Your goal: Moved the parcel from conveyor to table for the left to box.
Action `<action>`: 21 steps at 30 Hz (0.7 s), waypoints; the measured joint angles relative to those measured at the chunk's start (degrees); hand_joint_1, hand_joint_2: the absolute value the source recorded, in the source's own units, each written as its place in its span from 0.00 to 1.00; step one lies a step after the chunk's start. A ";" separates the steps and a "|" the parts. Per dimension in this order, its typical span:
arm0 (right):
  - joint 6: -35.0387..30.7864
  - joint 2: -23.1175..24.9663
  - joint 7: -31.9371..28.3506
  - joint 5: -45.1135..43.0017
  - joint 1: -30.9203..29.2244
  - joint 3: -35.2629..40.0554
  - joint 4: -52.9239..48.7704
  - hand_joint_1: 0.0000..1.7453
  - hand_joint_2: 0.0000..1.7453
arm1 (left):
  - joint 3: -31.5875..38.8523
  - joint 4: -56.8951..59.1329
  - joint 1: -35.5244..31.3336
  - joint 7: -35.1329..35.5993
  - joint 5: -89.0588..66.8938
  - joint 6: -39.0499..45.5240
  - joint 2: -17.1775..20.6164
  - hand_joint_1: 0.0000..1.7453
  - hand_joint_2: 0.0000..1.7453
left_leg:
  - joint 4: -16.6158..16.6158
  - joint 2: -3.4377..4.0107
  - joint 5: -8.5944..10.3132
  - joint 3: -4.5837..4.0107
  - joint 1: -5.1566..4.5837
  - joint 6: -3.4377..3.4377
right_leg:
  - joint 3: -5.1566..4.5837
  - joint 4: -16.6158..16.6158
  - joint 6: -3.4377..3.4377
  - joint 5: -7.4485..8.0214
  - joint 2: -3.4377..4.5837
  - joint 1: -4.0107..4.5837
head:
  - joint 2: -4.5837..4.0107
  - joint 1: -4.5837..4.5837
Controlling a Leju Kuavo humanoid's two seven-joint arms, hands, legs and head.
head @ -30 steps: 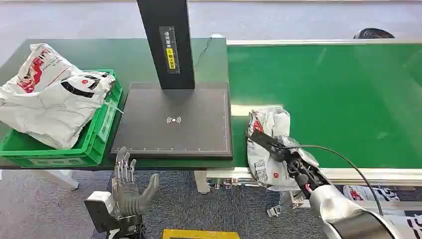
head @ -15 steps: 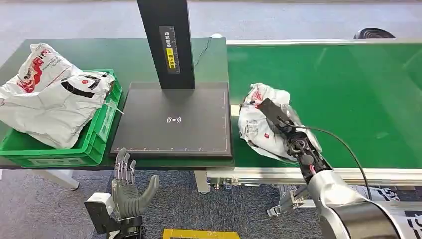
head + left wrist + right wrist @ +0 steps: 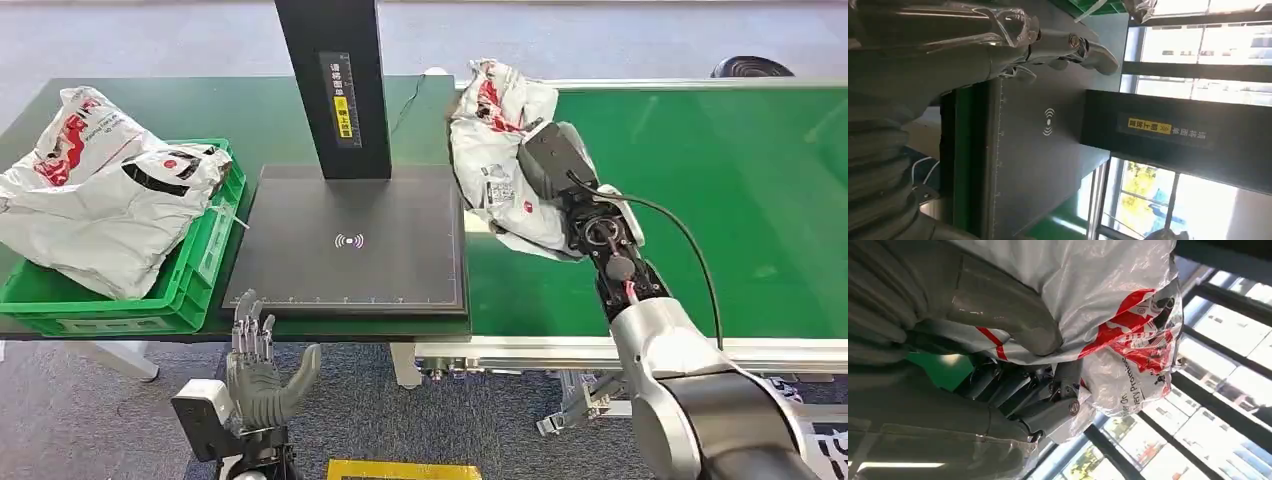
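While the right hand [image 3: 548,160] has the white and red poly-mailer parcel [image 3: 497,140] clutched and raised, the head view places that parcel in the air over the seam where the green conveyor belt [image 3: 720,200] meets the dark table [image 3: 150,105], just beside the black scanner pad [image 3: 350,245] and its upright post [image 3: 335,85]. It sags and folds around the fingers, so I judge it soft, light and crumpling, with a slick film that could slide if pinched by a loose corner alone. A green crate [image 3: 185,290] at the table's left end already carries two similar bags [image 3: 100,190]. Below the table edge the left hand [image 3: 262,375] waits with its fingers spread apart and nothing in it.

From the left wrist view, the left hand [image 3: 1048,47] has its fingertips [image 3: 1098,55] extended and bare in front of the scanner pad [image 3: 1048,160], gripping nothing.

Seen from the right wrist view, the thumb [image 3: 1013,315] presses into the parcel [image 3: 1118,315] from one side and the darker fingers [image 3: 1048,400] wrap a gathered bunch of film from the other. That bunched middle looks to me the soundest place to hold: a wide grasp through the bulk of the contents, not the shiny loose flap, which would likely stretch or slip.
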 measured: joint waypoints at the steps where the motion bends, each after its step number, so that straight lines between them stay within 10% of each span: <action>1: 0.28 0.34 0.00 -0.06 -0.08 0.06 -0.47 1.00 1.00 | 0.00 0.06 -0.14 0.00 0.02 -0.02 0.00 0.00 1.00 | 0.00 0.00 0.00 0.00 0.00 0.00 | 0.00 0.00 0.00 0.00 0.00 0.00 | 0.00 0.00; 21: 3.41 5.97 -0.83 -2.08 0.63 8.37 -2.80 1.00 1.00 | -0.42 0.55 -0.44 0.00 0.42 -0.98 -0.02 0.00 1.00 | 0.00 0.01 0.00 0.01 0.00 -0.01 | -0.01 0.00 0.00 0.00 0.01 0.00 | 0.00 0.02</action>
